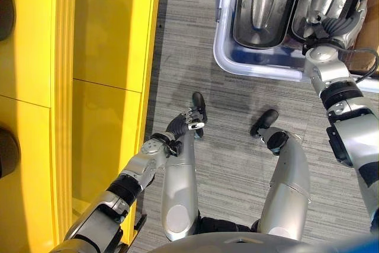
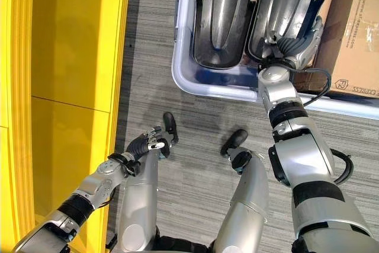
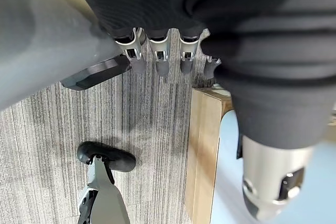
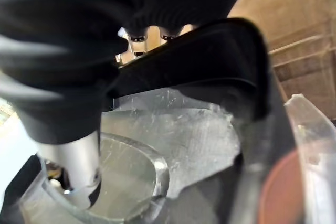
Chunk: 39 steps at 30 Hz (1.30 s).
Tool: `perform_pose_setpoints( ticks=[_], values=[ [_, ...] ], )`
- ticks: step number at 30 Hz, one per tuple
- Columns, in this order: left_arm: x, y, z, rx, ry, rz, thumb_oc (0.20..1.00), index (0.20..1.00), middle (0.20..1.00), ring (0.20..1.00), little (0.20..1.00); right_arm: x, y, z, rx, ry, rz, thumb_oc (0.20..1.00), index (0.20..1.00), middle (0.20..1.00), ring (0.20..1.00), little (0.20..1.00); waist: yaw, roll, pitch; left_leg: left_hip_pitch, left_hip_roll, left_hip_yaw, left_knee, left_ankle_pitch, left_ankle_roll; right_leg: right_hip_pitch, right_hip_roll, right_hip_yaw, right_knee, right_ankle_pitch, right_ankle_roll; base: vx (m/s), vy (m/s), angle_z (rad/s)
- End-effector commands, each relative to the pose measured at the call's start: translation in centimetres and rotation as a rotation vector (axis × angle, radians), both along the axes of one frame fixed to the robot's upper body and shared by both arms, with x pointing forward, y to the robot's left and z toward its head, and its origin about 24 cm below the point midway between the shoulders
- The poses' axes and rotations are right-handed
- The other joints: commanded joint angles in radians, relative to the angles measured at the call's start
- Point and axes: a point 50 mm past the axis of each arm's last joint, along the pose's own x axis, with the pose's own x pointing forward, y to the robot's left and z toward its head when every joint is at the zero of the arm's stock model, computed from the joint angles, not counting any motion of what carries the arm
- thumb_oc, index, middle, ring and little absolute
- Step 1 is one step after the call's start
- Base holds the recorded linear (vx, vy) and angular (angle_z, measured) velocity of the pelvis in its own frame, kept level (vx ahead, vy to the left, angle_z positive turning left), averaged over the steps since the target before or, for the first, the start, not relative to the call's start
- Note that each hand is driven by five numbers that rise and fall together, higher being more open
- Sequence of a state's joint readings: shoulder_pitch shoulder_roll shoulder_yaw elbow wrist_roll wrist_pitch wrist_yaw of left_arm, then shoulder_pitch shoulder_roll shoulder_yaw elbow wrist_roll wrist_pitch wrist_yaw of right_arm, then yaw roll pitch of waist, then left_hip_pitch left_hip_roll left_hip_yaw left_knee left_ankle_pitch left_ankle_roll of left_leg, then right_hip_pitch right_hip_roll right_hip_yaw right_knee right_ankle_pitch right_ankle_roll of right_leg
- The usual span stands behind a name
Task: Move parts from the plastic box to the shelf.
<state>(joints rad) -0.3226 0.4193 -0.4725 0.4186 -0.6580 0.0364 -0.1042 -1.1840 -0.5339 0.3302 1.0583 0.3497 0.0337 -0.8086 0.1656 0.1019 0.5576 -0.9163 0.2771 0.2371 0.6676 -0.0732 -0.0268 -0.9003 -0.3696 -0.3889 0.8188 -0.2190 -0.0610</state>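
- Two dark parts lie side by side in the plastic box (image 2: 180, 81); the nearer-to-shelf part (image 2: 220, 16) lies free, and the other part (image 2: 283, 10) is under the right robot hand (image 2: 293, 48).
- Right robot hand: fingers open at that part's rim, not yet gripping it.
- Left robot hand (image 2: 144, 144) hangs beside the yellow shelf (image 2: 71, 57), fingers loosely straight, holding nothing.
- Grey carpet floor (image 2: 148, 57) forms a strip between shelf and box.
- Cardboard carton (image 2: 355, 34) sits in the box, right of the parts.
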Motion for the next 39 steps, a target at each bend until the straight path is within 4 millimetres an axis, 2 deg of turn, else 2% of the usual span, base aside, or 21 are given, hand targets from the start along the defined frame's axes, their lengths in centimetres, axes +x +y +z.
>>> perform_pose_setpoints(
  ticks=[1, 2, 3, 4, 8, 10, 12, 13, 18, 33, 34, 35, 37, 39],
  values=[
    [-1.2, -1.6, -0.4, -0.018, 0.012, -0.067, 1.0, 1.0, 1.0, 1.0, 1.0, 0.2, -0.6, -3.7, 0.02, 0.225, 0.065, 1.0, 1.0, 1.0, 1.0, 1.0, 0.027, 0.048, -0.038, 0.016, 0.075, -0.019, -0.073, -0.001, -0.116, -0.03, -0.076, 0.052, 0.018, 0.032, 0.163, 0.0, 0.0, 0.0],
    [-1.2, -1.6, -0.4, -0.015, 0.01, -0.065, 1.0, 1.0, 1.0, 1.0, 1.0, 0.2, -0.7, -3.9, 0.025, 0.247, 0.072, 1.0, 1.0, 1.0, 1.0, 1.0, 0.027, 0.049, -0.038, 0.011, 0.074, -0.02, -0.071, 0.0, -0.116, -0.036, -0.075, 0.054, 0.021, 0.032, 0.163, 0.0, 0.0, 0.0],
    [-1.1, -1.5, -0.3, -0.014, 0.01, -0.062, 1.0, 1.0, 1.0, 1.0, 1.0, 0.2, -0.7, -4.1, 0.031, 0.265, 0.077, 0.467, 0.467, 0.467, 0.467, 0.467, 0.027, 0.049, -0.038, 0.007, 0.073, -0.021, -0.069, 0.0, -0.116, -0.039, -0.074, 0.055, 0.024, 0.031, 0.161, 0.0, 0.0, 0.0],
    [-1.1, -1.2, -0.3, -0.012, 0.01, -0.059, 1.0, 1.0, 1.0, 1.0, 1.0, 0.2, -0.9, -4.5, 0.026, 0.302, 0.092, 0.2, 0.2, 0.2, 0.2, 0.2, 0.028, 0.049, -0.038, -0.002, 0.069, -0.025, -0.067, -0.001, -0.116, -0.047, -0.071, 0.057, 0.028, 0.03, 0.16, 0.0, 0.0, 0.0],
    [-1.1, -1.0, -0.3, -0.003, 0.001, -0.075, 1.0, 1.0, 1.0, 1.0, 1.0, -0.1, -1.6, -4.4, 0.008, 0.282, 0.041, 0.2, 0.2, 0.2, 0.2, 0.2, 0.033, 0.052, -0.038, -0.015, 0.069, -0.029, -0.059, -0.002, -0.116, -0.058, -0.075, 0.054, 0.035, 0.033, 0.16, 0.0, 0.0, 0.0],
    [-1.0, -1.0, 0.3, 0.022, -0.062, -0.065, 1.0, 1.0, 1.0, 1.0, 1.0, -0.5, -1.9, -2.9, -0.045, 0.143, -0.04, 0.2, 0.2, 0.2, 0.2, 0.2, 0.029, 0.053, -0.038, -0.023, 0.069, -0.033, -0.057, -0.001, -0.115, -0.066, -0.069, 0.057, 0.035, 0.036, 0.161, 0.0, 0.0, 0.0],
    [-0.8, -1.0, 0.6, -0.01, -0.068, -0.04, 1.0, 1.0, 1.0, 1.0, 1.0, -0.7, -2.0, -2.3, -0.059, 0.097, -0.086, 0.2, 0.2, 0.2, 0.2, 0.2, 0.026, 0.056, -0.038, -0.025, 0.067, -0.032, -0.057, -0.003, -0.115, -0.068, -0.068, 0.061, 0.035, 0.034, 0.165, -0.04, 0.007, 0.0],
    [-0.4, -1.0, 1.2, -0.029, -0.079, -0.026, 1.0, 1.0, 1.0, 1.0, 1.0, -0.7, -2.0, -1.6, -0.066, 0.07, -0.104, 0.2, 0.2, 0.2, 0.2, 0.2, 0.027, 0.057, -0.038, -0.051, 0.067, -0.027, -0.071, 0.026, -0.1, -0.092, -0.065, 0.05, 0.023, 0.058, 0.147, -0.08, 0.016, -0.01],
    [0.2, -1.3, 1.6, -0.048, -0.076, -0.009, 1.0, 1.0, 1.0, 1.0, 1.0, -1.0, -2.0, -0.3, -0.093, -0.006, -0.186, 0.2, 0.2, 0.2, 0.2, 0.2, 0.023, 0.066, -0.038, -0.089, 0.06, -0.032, -0.06, 0.02, -0.1, -0.13, -0.067, 0.06, 0.031, 0.06, 0.155, -0.03, 0.005, 0.01],
    [0.6, -1.1, 1.9, -0.055, -0.095, 0.01, 1.0, 1.0, 1.0, 1.0, 1.0, -0.6, -1.5, -2.2, -0.112, 0.075, -0.06, 0.2, 0.2, 0.2, 0.2, 0.2, 0.016, 0.066, -0.038, -0.166, 0.064, -0.047, -0.016, 0.012, -0.107, -0.207, -0.07, 0.072, 0.064, 0.062, 0.151, -0.04, -0.013, 0.0],
    [0.5, -1.0, 1.9, -0.049, -0.098, 0.009, 1.0, 1.0, 1.0, 1.0, 1.0, -0.7, -1.4, -2.2, -0.069, 0.033, -0.051, 0.2, 0.2, 0.2, 0.2, 0.2, 0.016, 0.067, -0.038, -0.166, 0.065, -0.05, -0.015, 0.013, -0.107, -0.207, -0.068, 0.073, 0.065, 0.062, 0.149, -0.06, -0.059, 0.03],
    [0.4, -1.0, 1.7, -0.046, -0.101, 0.001, 1.0, 1.0, 1.0, 1.0, 1.0, -0.7, -1.3, -2.0, 0.053, -0.065, -0.022, 0.2, 0.2, 0.2, 0.2, 0.2, 0.016, 0.067, -0.038, -0.153, 0.064, -0.053, -0.023, 0.016, -0.109, -0.198, -0.064, 0.076, 0.061, 0.063, 0.148, -0.06, -0.063, 0.04],
    [0.0, -0.9, 1.6, -0.046, -0.097, -0.014, 1.0, 1.0, 1.0, 1.0, 1.0, -1.0, -1.2, -1.1, 0.024, -0.155, -0.019, 0.2, 0.2, 0.2, 0.2, 0.2, 0.016, 0.067, -0.038, -0.126, 0.066, -0.05, -0.041, 0.022, -0.111, -0.174, -0.061, 0.071, 0.046, 0.066, 0.15, -0.05, -0.065, 0.01],
    [-0.6, -0.6, 1.1, -0.044, -0.078, -0.025, 1.0, 1.0, 1.0, 1.0, 1.0, -1.3, -0.2, 1.6, -0.049, -0.283, -0.002, 0.2, 0.2, 0.2, 0.2, 0.2, 0.019, 0.062, -0.038, -0.059, 0.071, -0.041, -0.079, 0.032, -0.116, -0.114, -0.06, 0.062, 0.014, 0.072, 0.152, -0.07, -0.094, -0.02]
  ],
)
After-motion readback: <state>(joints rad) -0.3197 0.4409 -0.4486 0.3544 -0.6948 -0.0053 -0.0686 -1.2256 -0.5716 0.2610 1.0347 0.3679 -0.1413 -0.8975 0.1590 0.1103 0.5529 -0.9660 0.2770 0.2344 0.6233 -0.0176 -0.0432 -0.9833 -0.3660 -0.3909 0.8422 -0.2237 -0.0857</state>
